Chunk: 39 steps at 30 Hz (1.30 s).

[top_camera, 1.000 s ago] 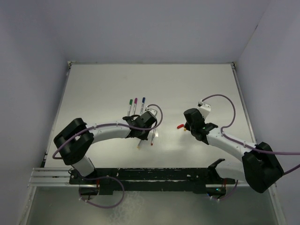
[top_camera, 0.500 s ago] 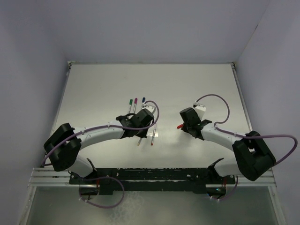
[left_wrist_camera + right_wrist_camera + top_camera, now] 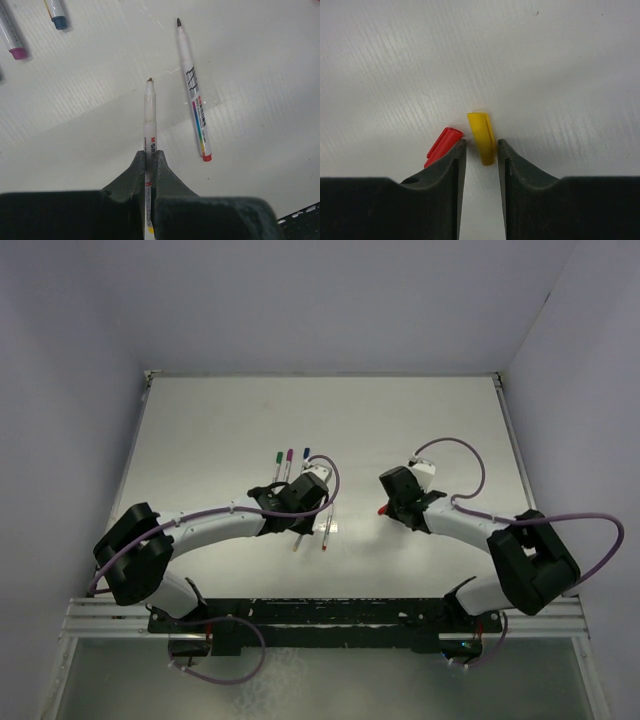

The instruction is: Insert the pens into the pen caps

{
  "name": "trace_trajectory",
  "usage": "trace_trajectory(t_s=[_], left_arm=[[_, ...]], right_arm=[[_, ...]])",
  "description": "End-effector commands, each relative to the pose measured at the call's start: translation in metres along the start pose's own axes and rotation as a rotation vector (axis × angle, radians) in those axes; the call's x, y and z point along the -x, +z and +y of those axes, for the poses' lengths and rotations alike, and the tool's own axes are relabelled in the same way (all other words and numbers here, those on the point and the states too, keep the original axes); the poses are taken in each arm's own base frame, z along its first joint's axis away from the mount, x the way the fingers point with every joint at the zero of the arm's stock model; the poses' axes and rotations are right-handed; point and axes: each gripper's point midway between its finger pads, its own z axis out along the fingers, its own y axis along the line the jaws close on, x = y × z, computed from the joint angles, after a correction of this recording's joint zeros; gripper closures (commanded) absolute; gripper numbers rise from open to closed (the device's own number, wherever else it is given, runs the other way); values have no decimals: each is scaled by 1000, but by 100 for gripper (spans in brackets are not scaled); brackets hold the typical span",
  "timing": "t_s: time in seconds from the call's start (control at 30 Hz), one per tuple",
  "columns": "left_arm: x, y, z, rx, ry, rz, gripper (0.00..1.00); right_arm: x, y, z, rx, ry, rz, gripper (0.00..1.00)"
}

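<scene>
On the bench [image 3: 220,420] your left tool [image 3: 150,154] was pinching the yellow-ended pen [image 3: 149,115] near its rear, while your right tool [image 3: 481,145] stood spread, with the yellow cap [image 3: 482,131] lying on the bench between its fingers, not yet gripped. The red-ended pen [image 3: 194,95] lay free on the bench near the held one, and the red cap [image 3: 442,145] sat just beside the outer side of one right finger. To do this pick well, I judge you needed to close squarely across the yellow cap's sides without nudging the red cap, leaving its mouth free for the nib. The held pen's long axis ran straight out from the jaws, bare nib pointing away from the wrist. The yellow cap's long axis ran nearly straight out from its own tool, leaning slightly, and I could not tell which end was open
</scene>
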Motion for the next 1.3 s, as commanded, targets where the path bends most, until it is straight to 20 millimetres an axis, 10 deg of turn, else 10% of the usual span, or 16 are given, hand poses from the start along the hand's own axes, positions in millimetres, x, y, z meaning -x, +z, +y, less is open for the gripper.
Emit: trace_trajectory(t_s=[0.0, 0.43, 0.63, 0.8, 1.27], left_arm=[[2, 0, -3, -12, -7, -16, 100], [2, 0, -2, -6, -8, -17, 100], [2, 0, -1, 1, -10, -21, 100], [3, -1, 0, 2, -7, -26, 100], [35, -26, -13, -113, -21, -213, 100]], right_arm=[[17, 1, -2, -45, -2, -47, 66], [7, 12, -3, -89, -41, -3, 70], [0, 14, -1, -76, -54, 27, 99], [2, 12, 6, -39, -65, 29, 100], [98, -69, 51, 355, 31, -363, 100]])
